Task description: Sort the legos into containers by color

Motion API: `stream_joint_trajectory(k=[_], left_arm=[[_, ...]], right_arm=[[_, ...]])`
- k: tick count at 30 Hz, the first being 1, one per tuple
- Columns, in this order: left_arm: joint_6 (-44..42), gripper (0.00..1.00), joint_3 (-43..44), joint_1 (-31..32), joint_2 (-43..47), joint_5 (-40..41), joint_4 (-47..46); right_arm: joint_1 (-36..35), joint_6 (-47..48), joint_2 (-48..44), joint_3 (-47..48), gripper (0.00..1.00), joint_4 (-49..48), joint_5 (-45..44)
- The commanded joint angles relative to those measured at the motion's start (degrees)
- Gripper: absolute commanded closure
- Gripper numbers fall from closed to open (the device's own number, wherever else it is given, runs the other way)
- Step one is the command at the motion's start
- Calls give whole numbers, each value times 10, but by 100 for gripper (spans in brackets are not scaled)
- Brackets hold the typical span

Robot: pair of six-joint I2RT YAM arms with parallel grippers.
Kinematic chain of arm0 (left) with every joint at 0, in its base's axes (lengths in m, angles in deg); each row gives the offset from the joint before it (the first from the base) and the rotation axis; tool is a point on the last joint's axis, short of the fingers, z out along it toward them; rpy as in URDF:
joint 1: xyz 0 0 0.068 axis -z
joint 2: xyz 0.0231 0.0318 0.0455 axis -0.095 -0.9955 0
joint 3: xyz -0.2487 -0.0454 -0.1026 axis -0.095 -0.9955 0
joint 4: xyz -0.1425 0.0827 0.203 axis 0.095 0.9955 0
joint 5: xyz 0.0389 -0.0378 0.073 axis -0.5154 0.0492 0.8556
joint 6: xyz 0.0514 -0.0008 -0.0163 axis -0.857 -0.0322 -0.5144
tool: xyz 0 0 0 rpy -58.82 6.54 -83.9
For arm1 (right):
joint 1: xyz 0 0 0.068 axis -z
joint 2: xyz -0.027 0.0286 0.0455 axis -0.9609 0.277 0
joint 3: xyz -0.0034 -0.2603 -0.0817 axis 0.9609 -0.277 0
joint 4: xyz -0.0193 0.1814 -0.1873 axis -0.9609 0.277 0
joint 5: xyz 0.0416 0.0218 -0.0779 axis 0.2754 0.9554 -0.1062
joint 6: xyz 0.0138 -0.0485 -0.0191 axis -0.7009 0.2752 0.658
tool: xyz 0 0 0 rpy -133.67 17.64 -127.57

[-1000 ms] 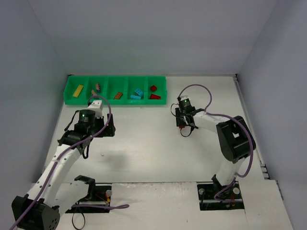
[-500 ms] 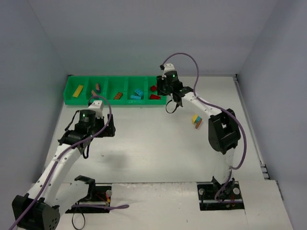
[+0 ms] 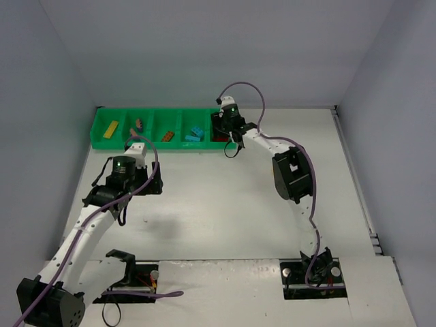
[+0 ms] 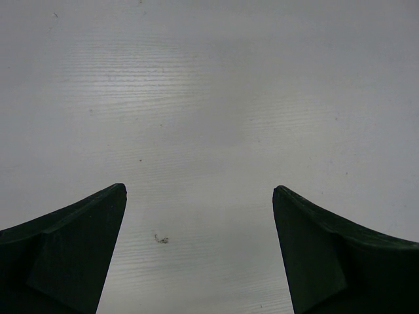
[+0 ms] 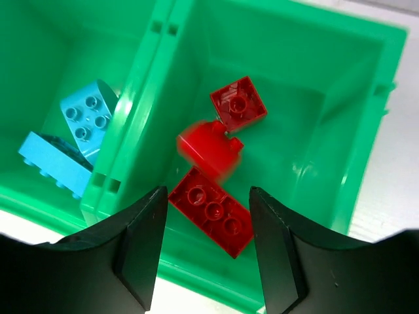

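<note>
The green tray (image 3: 177, 146) lies along the table's far left. From left to right its compartments hold a yellow brick (image 3: 110, 128), a pinkish brick (image 3: 138, 124), an orange-brown brick (image 3: 167, 135), cyan bricks (image 3: 195, 133) and red bricks. My right gripper (image 3: 220, 132) hangs open over the right-end compartment (image 5: 340, 131). Below its jaws (image 5: 204, 196) are a square red brick (image 5: 238, 103), a long red brick (image 5: 213, 212) and a motion-blurred red brick (image 5: 208, 149) between them. Cyan bricks (image 5: 88, 116) show in the neighbouring compartment. My left gripper (image 3: 136, 147) is open and empty over bare table (image 4: 200, 190).
The right arm's elbow (image 3: 289, 174) stretches across the table's middle right and covers the surface beneath it. Grey walls close in the table on three sides. A small dark speck (image 4: 161, 239) marks the table under the left gripper.
My right arm swung from the table's middle right up to the tray's right-end compartment. It now stands open with a red brick blurred below it. The left arm has not moved.
</note>
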Motion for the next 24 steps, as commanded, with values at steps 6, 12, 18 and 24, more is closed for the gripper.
stream_joint_trajectory(k=[6, 12, 18, 24], left_arm=[[-8, 14, 10, 5, 8, 10, -25], [-8, 14, 10, 5, 7, 12, -25], [-8, 14, 11, 5, 5, 10, -23], [-7, 14, 11, 5, 5, 8, -23]], right_arm=[[26, 19, -182, -64, 50, -37, -50], [74, 9, -317, -223, 51, 5, -85], [131, -46, -408, -346, 25, 87, -86], [159, -111, -462, -435, 47, 137, -117]])
